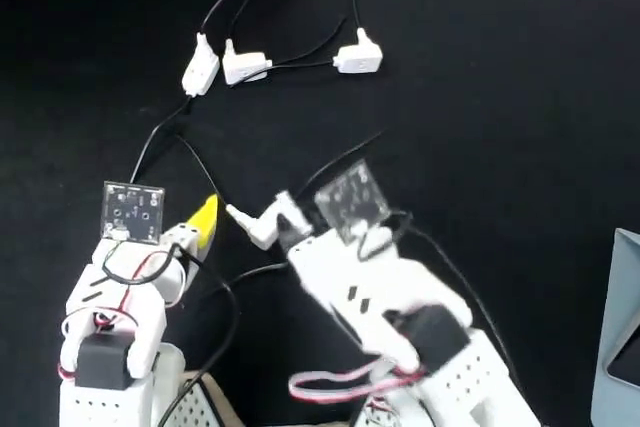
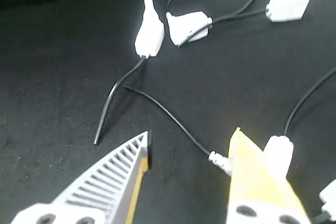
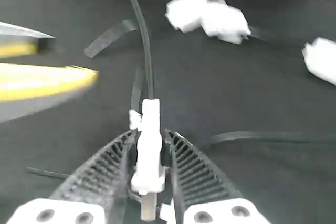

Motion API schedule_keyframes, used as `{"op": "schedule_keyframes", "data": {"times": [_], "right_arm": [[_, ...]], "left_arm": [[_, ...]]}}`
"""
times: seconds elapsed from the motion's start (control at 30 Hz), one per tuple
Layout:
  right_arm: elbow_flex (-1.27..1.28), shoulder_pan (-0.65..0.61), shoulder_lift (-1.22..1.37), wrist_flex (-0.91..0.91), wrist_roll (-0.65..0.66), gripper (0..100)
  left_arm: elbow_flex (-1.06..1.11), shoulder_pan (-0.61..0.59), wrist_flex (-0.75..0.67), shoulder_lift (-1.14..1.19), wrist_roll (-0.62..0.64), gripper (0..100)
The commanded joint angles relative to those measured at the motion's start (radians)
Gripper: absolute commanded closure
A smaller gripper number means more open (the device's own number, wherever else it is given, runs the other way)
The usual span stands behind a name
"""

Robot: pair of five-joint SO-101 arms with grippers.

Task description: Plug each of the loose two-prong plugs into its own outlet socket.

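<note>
Right claw (image 3: 149,136): closed on the plug (image 3: 148,156), which is clamped lengthwise between the two black fingers.
Plug: held low over the black cloth (image 1: 520,97) near the middle of the table; its black cable (image 3: 140,35) is led off from its far end.
Left claw (image 2: 191,135): spread wide, with nothing gripped; one grey finger and one yellow finger (image 2: 252,177) are seen low over the cloth.
Spacing: the plug is found just beside the yellow finger, outside the left claw's gap.
Connectors (image 1: 245,65): three white cabled pieces are laid in a row at the far side, well apart from both claws; whether they are sockets or plugs cannot be told.
</note>
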Motion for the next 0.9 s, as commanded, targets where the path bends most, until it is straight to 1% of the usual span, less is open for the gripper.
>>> {"op": "schedule_keyframes", "data": {"times": [0.0, 0.13, 0.3, 0.57, 0.67, 0.8, 0.87], "right_arm": [[-0.054, -0.061, -0.062, 0.011, -0.002, 98.7], [-0.054, -0.107, -0.062, 0.011, 0.005, 98.7], [-0.042, -0.161, -0.061, 0.008, 0.005, 98.7], [0.001, -0.161, -0.061, 0.011, 0.005, 98.7], [0.004, -0.157, -0.059, 0.014, 0.005, 98.7], [0.004, -0.155, -0.059, 0.014, 0.005, 98.7], [0.004, -0.155, -0.059, 0.015, 0.005, 98.7]], "left_arm": [[-0.088, 0.005, -0.026, -0.006, 0.071, 75], [-0.139, 0.012, -0.026, -0.006, 0.103, 75], [-0.179, 0.139, -0.025, -0.005, 0.103, 75], [-0.219, 0.292, -0.015, -0.005, 0.1, 75], [-0.265, 0.337, 0.02, -0.003, 0.097, 75], [-0.298, 0.418, 0.091, -0.003, 0.009, 75], [-0.298, 0.44, 0.115, -0.005, -0.025, 75]]}}
